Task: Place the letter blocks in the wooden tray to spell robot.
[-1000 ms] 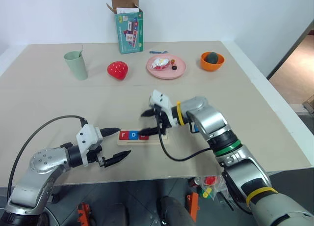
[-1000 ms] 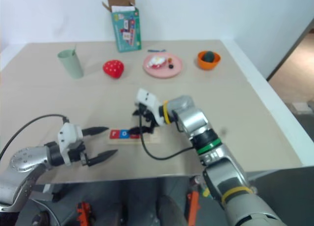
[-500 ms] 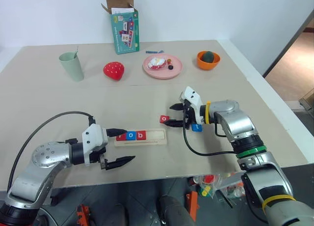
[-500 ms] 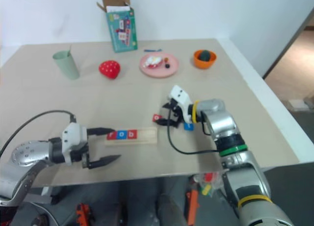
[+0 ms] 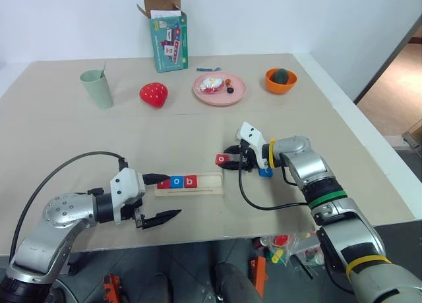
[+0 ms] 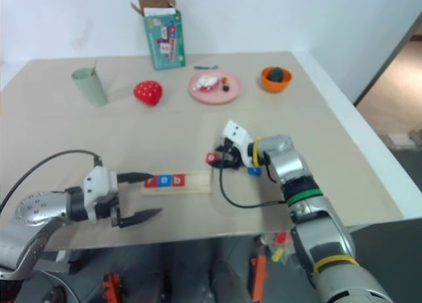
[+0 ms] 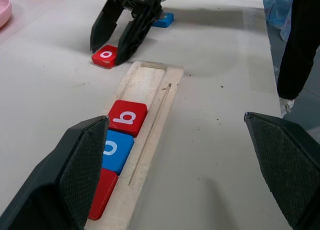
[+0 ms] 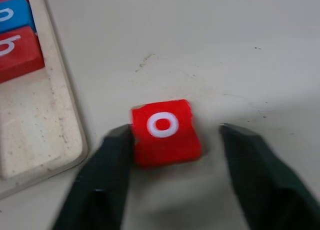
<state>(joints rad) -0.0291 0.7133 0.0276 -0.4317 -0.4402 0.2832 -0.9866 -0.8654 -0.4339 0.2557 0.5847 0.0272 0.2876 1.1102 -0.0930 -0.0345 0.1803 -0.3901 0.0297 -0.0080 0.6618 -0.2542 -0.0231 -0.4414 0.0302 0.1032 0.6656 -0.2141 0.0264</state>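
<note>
From my head view, the long pale wooden tray [image 5: 189, 184] lies on the beige bench [image 5: 66, 132] with three flat square letter tiles at its left end, my left tool [image 5: 158, 197] hanging wide apart just beside it. In my left wrist view, my right tool [image 7: 114, 40] straddles the small red "o" tile [image 7: 105, 56] on the bench just past the tray's empty end, a blue tile [image 7: 162, 20] lying behind. In my right wrist view, one finger [image 8: 107, 170] touches the tile's edge and the other stands off, so nothing is clamped yet; I judge the tile light, stiff and slick, best pinched across opposite side edges.
</note>
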